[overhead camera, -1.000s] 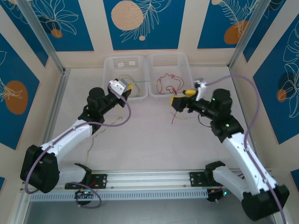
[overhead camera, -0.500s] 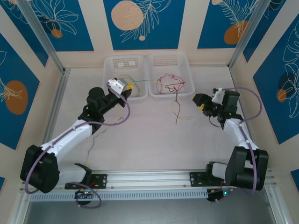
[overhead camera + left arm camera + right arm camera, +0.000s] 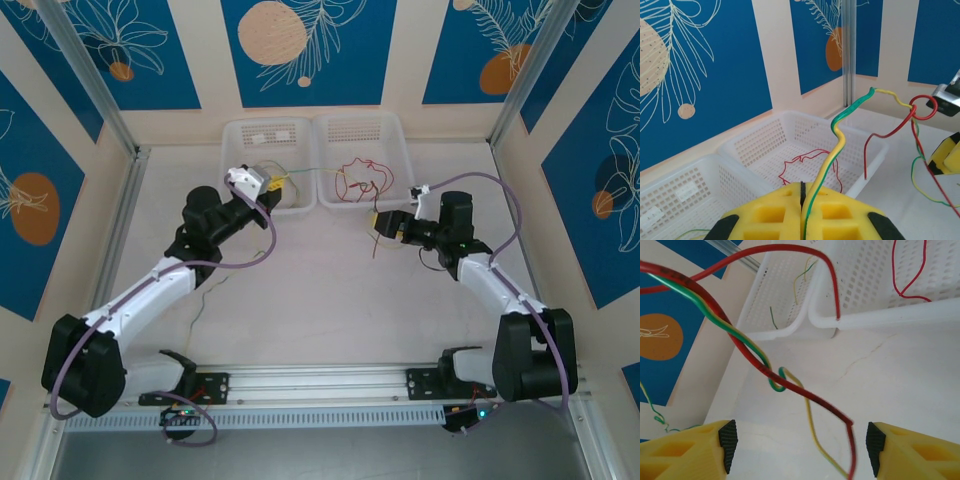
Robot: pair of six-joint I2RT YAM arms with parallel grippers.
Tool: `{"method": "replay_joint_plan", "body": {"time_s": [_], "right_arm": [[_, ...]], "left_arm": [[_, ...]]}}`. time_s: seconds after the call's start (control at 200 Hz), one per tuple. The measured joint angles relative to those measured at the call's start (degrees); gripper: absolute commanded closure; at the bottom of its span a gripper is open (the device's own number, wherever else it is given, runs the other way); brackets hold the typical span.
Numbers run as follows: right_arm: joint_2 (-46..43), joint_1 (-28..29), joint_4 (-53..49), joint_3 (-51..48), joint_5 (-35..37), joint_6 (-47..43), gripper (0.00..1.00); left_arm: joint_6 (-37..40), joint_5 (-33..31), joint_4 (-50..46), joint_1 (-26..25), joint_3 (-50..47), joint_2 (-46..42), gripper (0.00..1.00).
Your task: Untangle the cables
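The left end effector (image 3: pixel 802 200) pinches the yellow-green cable (image 3: pixel 837 135), which runs past the basket (image 3: pixel 875 147). The right end effector (image 3: pixel 800 442) stands open around the red cable (image 3: pixel 810 402), which is twisted about the yellow-green one above the surface (image 3: pixel 900 370). Best to close on red alone, seemingly below the twist, then draw it away gently.

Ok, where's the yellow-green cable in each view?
Top external: yellow-green cable stretches from the left gripper over the white baskets' shared rims.
Left wrist: rises from shut jaws, bottom centre, toward upper right.
Right wrist: diagonal from upper left, twisted with the red cable.
Shared landmark: that red cable.
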Motion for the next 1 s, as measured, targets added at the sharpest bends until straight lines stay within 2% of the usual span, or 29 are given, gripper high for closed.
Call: {"method": "replay_joint_plan", "body": {"time_s": [0.095, 0.18, 0.215, 0.24, 0.34, 0.375, 0.44, 0.485, 0.52, 0.55, 0.595, 0.665, 0.695, 1.0], "right_arm": [[0.44, 0.68, 1.05, -0.48, 0.83, -1.53, 0.36], [0.42, 1.44, 1.62, -0.66, 1.95, -2.47, 0.29], [0.31, 1.66, 1.7, -0.7, 2.69, -2.99, 0.29], [0.04, 1.77, 1.95, -0.85, 3.37, -3.3, 0.32], [-1.9, 1.97, 2.95, -2.29, 4.98, -4.46, 0.55], [-2.49, 1.97, 3.04, -2.6, 5.31, -4.72, 0.59], [-3.04, 1.97, 3.23, -2.71, 5.64, -5.35, 0.57], [-3.21, 1.97, 3.26, -2.71, 5.84, -5.64, 0.48], [-3.37, 1.97, 3.21, -2.71, 6.05, -5.88, 0.47], [-3.5, 1.97, 3.17, -2.73, 6.32, -6.01, 0.54], [-3.82, 1.97, 3.15, -2.73, 6.71, -6.27, 0.74], [-4.79, 1.97, 3.13, -2.84, 6.73, -6.67, 0.94], [-5.25, 1.95, 3.06, -2.89, 6.67, -6.8, 1.0], [-7.26, 1.29, 2.01, -2.95, 8.72, -7.04, 1.0]], "left_arm": [[-0.22, 0.35, 0.04, 0.0, 0.0, -0.5, 1.0], [-0.44, 0.52, 0.42, 0.0, 0.0, -0.72, 1.0], [-0.48, 0.55, 0.61, 0.0, 0.0, -0.81, 1.0], [-0.55, 0.55, 0.79, 0.0, 0.0, -0.81, 1.0], [-0.57, 0.83, 1.11, 0.0, 0.0, -0.81, 1.0], [-0.59, 0.92, 1.18, 0.0, 0.0, -0.81, 1.0], [-0.57, 0.94, 1.22, 0.0, 0.0, -0.81, 1.0], [-0.57, 0.94, 1.2, 0.0, 0.0, -0.81, 1.0], [-0.57, 0.92, 1.2, 0.0, 0.0, -0.81, 1.0], [-0.57, 0.94, 1.2, 0.0, 0.0, -0.81, 1.0], [-0.57, 0.92, 1.2, 0.0, 0.0, -0.81, 1.0], [-0.57, 0.92, 1.2, 0.0, 0.0, -0.81, 1.0], [-0.57, 0.9, 1.22, 0.0, 0.0, -0.83, 1.0], [-0.55, -0.26, 1.18, 0.28, 0.0, -1.77, 1.0]]}}
